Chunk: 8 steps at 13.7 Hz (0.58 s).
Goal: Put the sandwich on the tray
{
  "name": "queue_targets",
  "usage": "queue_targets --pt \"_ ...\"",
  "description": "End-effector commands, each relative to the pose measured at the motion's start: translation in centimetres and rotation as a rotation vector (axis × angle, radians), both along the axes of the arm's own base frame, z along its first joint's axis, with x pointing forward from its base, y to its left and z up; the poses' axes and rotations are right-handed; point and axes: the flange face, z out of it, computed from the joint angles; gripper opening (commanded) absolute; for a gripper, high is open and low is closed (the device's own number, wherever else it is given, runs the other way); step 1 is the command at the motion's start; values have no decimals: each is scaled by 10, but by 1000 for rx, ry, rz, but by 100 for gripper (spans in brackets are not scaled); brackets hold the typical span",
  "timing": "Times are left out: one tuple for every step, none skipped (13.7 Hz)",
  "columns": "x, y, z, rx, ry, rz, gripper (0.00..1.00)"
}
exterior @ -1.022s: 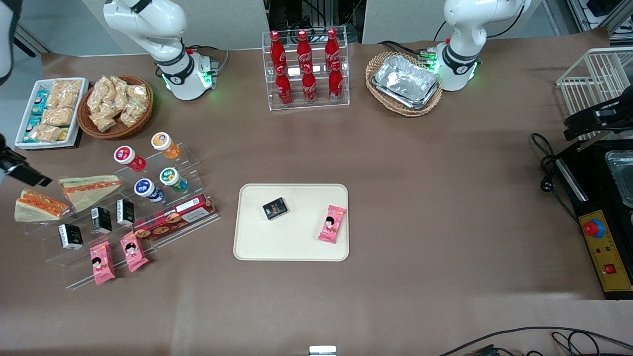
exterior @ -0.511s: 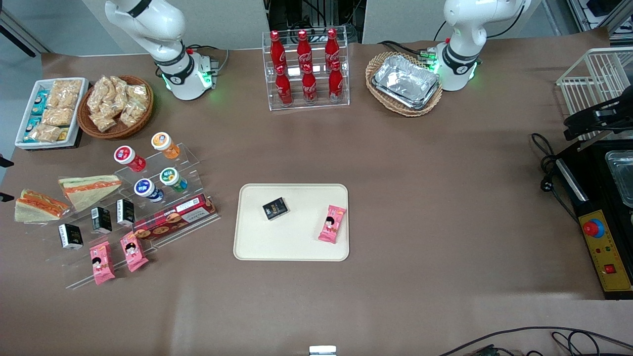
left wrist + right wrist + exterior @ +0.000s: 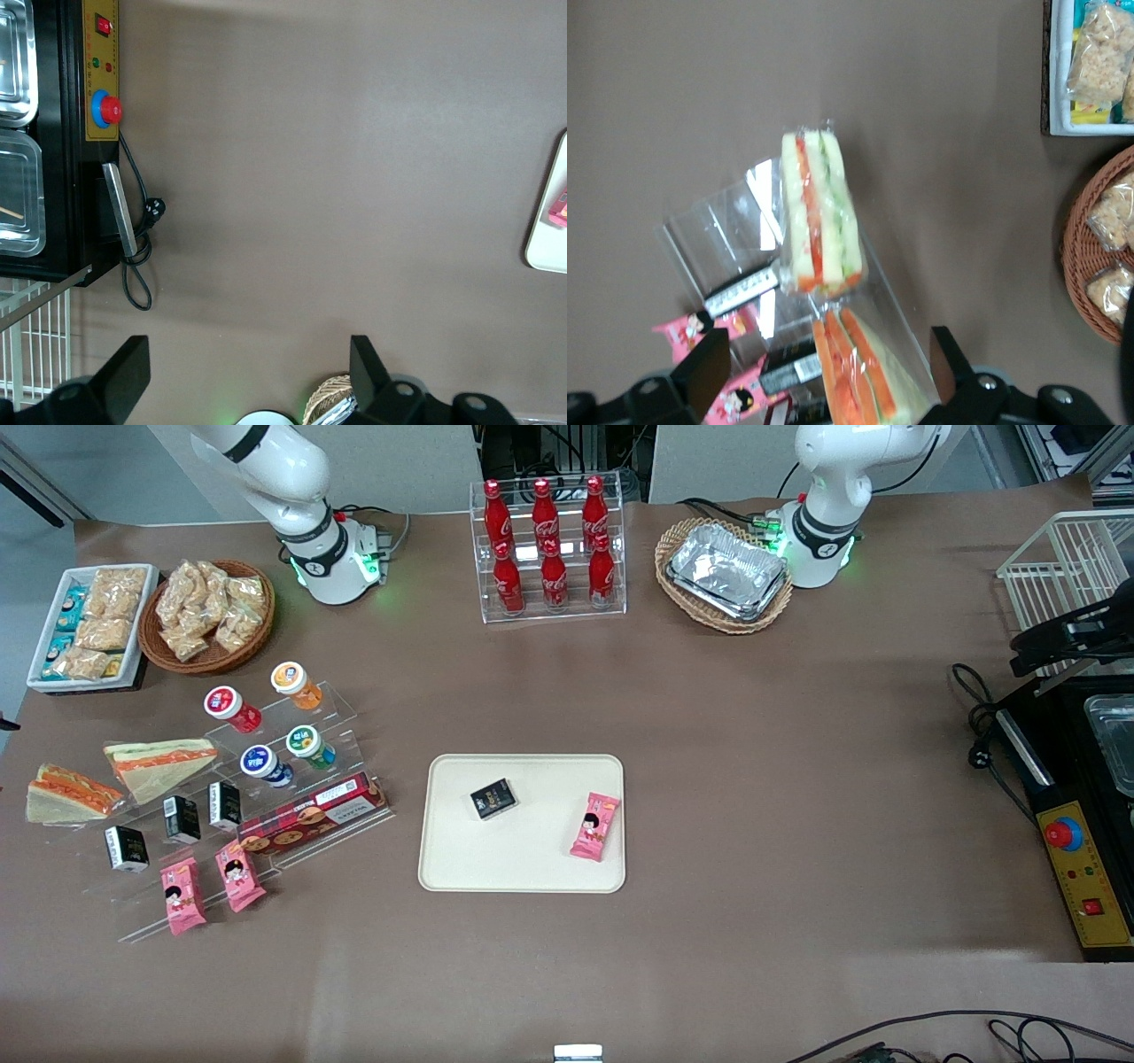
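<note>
The sandwich [image 3: 69, 793] is a clear-wrapped wedge with thick orange-red filling. It lies on the clear acrylic stand [image 3: 221, 824] at the working arm's end of the table, and also shows in the right wrist view [image 3: 819, 217]. The cream tray [image 3: 523, 864] lies mid-table, holding a black box [image 3: 493, 798] and a pink packet [image 3: 594, 825]. My right gripper [image 3: 827, 354] is almost out of the front view. It is open and empty, high above the stand, with a second, flatter wedge [image 3: 864, 376] showing between its fingers.
The flatter wedge [image 3: 159, 764] lies beside the sandwich. The stand also carries small jars [image 3: 266, 735], black boxes [image 3: 182, 819] and pink packets [image 3: 208, 886]. A snack basket [image 3: 208, 615] and a white snack tray [image 3: 89, 624] stand farther from the camera.
The dark gripper parts that showed at the front view's edge near the sandwich have mostly left that view. Nothing on the table has moved.
</note>
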Motion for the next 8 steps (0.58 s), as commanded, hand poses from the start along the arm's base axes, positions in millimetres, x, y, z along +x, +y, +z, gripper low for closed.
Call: queue_targets --pt "2 -29 -15 -9 -25 -55 100" --pt "5 -30 -25 -8 -23 -65 100" --pt "6 -32 -32 -4 -25 -77 100" --pt "8 -31 -36 -3 -25 -91 100" --pt "8 -31 -42 1 -29 -108 100" --pt "8 -30 -48 3 -33 -110 100" --pt "7 -29 -55 3 -33 -110 100" --pt "7 -28 -58 3 -35 -108 100"
